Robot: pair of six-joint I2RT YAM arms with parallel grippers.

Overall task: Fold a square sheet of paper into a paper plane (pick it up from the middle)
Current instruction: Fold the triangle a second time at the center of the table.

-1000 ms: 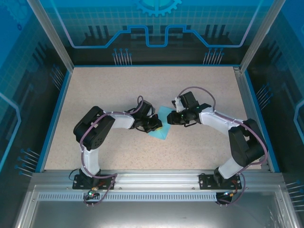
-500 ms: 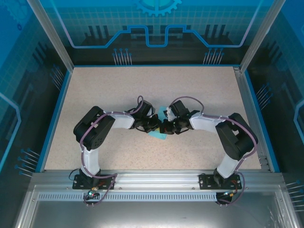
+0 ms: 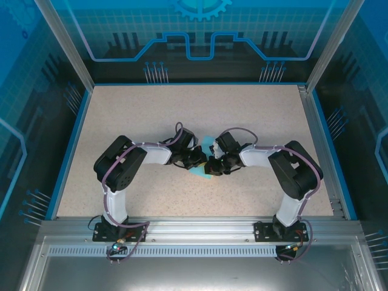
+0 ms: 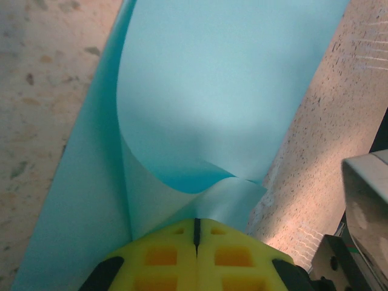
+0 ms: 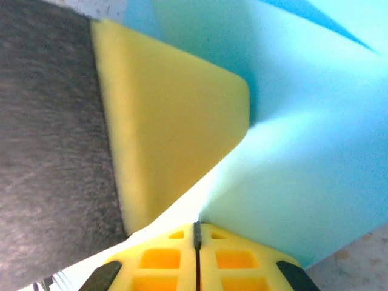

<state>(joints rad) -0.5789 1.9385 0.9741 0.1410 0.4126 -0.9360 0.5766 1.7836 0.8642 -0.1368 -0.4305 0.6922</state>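
Speckled beige worktop (image 3: 133,109) with a blue rim, blue printed panels (image 3: 200,36) behind and at both sides, left fingers (image 4: 163,257) pressed together pinching the square sheet of paper (image 4: 224,91) mid-worktop, sheet curled upward, right fingers (image 5: 236,257) pinching the same sheet just beside.

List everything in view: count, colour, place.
square sheet of thin paper: one, light blue, table centre, curled, pinched by both grippers
table: one, speckled beige with blue edging, under everything
aluminium rail: one, silver, near edge, carrying both arm bases
enclosure panels: several, blue printed, behind and beside the table
left arm: one, white and black, reaching to centre
right arm: one, white and black, reaching to centre
left gripper: one, yellow pads, shut on the paper
right gripper: one, yellow pads, shut on the paper
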